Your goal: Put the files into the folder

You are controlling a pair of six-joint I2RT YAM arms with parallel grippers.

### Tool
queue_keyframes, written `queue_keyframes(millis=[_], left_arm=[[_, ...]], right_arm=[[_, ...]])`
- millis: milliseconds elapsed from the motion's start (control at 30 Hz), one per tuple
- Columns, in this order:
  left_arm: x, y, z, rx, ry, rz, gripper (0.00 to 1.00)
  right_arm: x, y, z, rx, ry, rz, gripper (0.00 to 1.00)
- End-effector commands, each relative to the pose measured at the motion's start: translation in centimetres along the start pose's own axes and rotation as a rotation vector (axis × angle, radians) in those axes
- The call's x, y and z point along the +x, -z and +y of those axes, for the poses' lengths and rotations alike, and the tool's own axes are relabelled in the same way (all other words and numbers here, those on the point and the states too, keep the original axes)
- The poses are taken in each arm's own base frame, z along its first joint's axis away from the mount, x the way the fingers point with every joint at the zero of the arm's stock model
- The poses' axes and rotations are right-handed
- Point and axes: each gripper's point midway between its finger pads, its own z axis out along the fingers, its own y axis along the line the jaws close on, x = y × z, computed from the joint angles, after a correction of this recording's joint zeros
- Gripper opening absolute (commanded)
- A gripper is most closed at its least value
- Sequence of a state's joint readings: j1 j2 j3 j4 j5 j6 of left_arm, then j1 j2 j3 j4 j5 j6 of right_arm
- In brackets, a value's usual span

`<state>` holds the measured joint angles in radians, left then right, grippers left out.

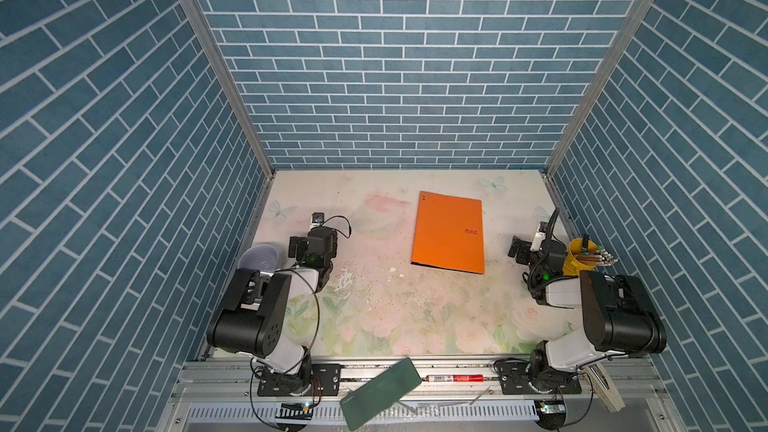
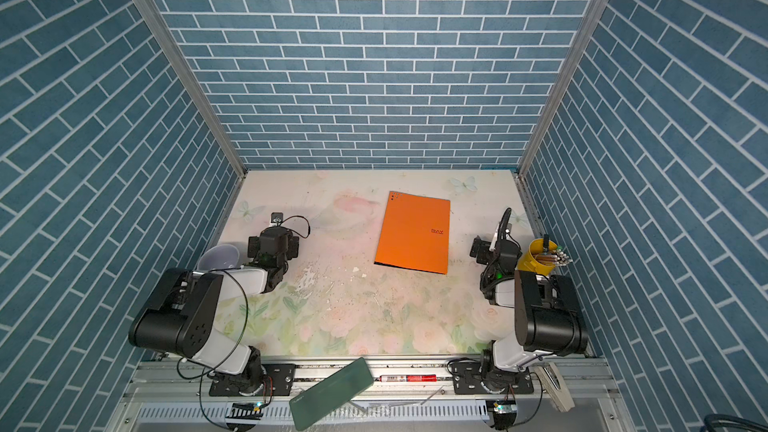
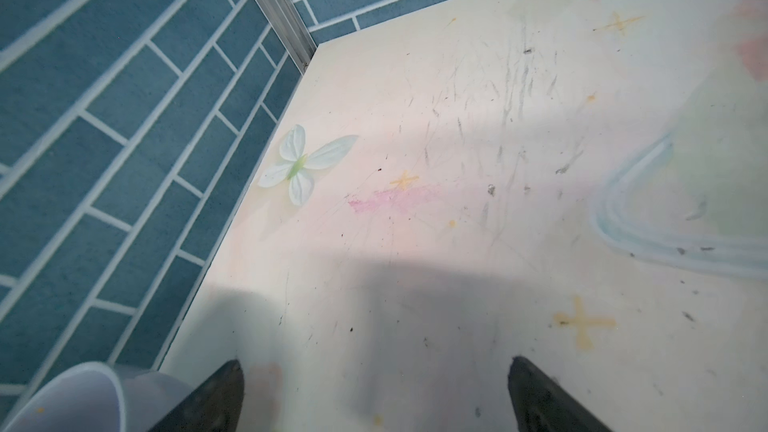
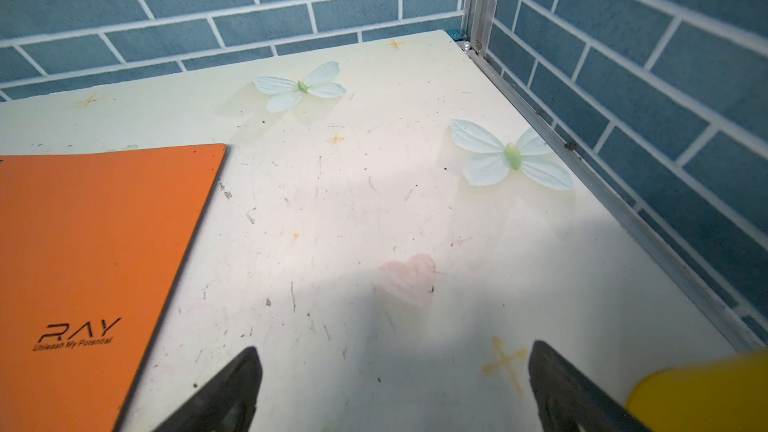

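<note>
Orange folder [image 1: 449, 232] closed and flat on the floral table [image 1: 374, 317], left gripper [image 3: 375, 361] and right gripper [image 4: 394, 346] both released, grasping nothing.

Shown in both top views right of centre toward the back wall, logo side up, touched by neither arm. Left fingers [image 3: 216, 401] spread wide over the scuffed tabletop, just beside a pale translucent cup [image 3: 62, 401] near the left wall. Right fingers [image 4: 224, 392] equally wide, between the folder's edge and a yellow pen holder [image 1: 575, 263] full of pens. Dark green slab [image 1: 380, 392] and red marker [image 1: 453, 378] on the front rail, off the table.
</note>
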<state>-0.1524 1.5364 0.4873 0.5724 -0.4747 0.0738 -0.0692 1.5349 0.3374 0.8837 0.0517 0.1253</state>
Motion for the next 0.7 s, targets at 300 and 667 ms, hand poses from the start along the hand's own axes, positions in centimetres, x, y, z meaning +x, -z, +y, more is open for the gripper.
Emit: queue_keyframes(millis=[300, 667], left_arm=[[-2.1, 0.5, 1.1, 0.084, 0.167, -0.203, 1.0], [-1.9, 0.5, 1.0, 0.086, 0.166, -0.192, 1.0]], right_arm=[[-1.9, -0.4, 0.3, -0.011, 0.036, -0.052, 0.99], [-1.9, -0.4, 0.5, -0.017, 0.037, -0.047, 0.99]])
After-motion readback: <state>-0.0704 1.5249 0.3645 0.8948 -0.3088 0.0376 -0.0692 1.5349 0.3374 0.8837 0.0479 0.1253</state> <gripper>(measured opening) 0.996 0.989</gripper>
